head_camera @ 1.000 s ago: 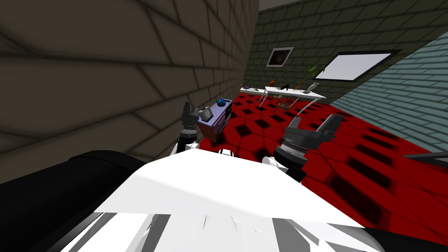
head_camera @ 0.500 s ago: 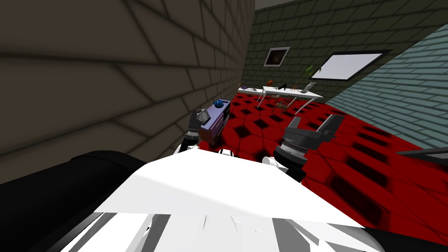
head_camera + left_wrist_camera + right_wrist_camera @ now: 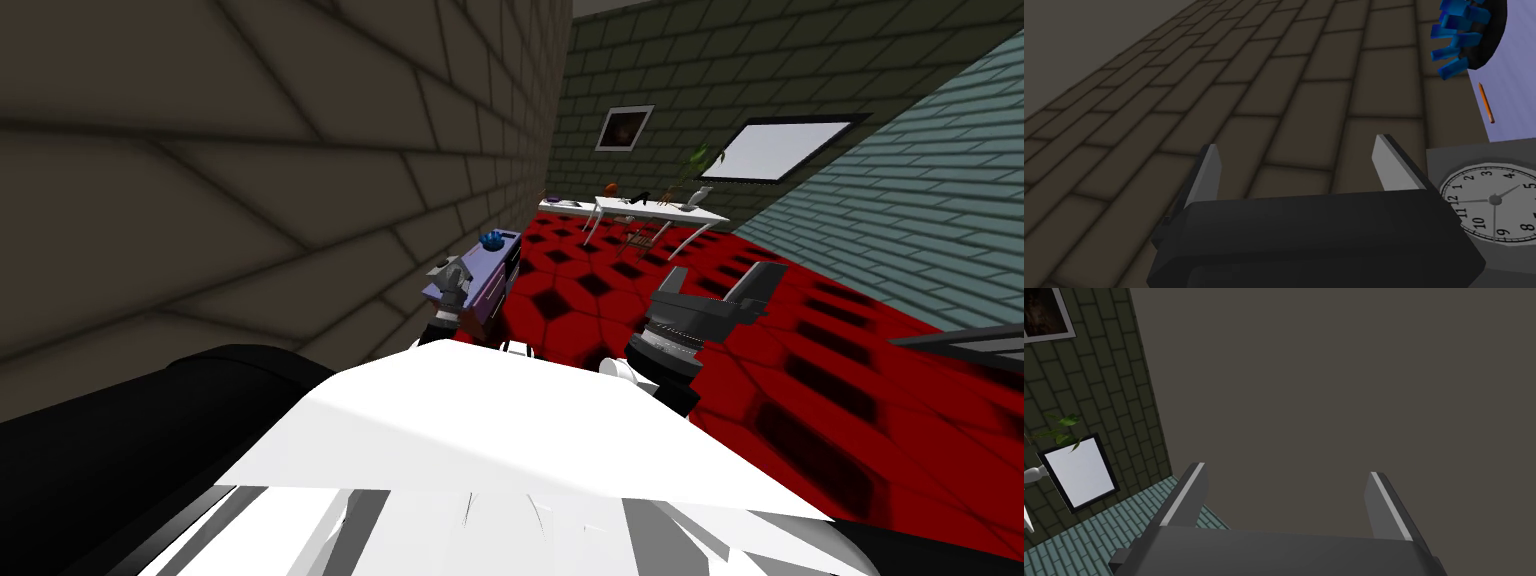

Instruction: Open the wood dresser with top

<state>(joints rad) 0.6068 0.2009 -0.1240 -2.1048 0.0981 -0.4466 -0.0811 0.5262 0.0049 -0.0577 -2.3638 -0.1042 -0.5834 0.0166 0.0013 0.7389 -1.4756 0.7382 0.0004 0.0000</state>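
The brick wall [image 3: 250, 200] fills my 9 to 11 o'clock. The dresser [image 3: 494, 272], lilac-topped, stands against it at 11 o'clock. My left claw [image 3: 1297, 142] hovers at its near end, its 2 fingers fully apart, holding nothing. My right claw [image 3: 1286, 470], at 1 o'clock, likewise gapes empty. On the dresser top: a grey clock [image 3: 1494, 205] just beside the left claw, a dark bowl [image 3: 1486, 30] of blue pieces, a pencil [image 3: 1486, 103].

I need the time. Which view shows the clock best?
Left wrist view: the clock sits large beside the left tool, numerals legible. In the head view it is too small to read on the dresser. The right wrist camera faces away.
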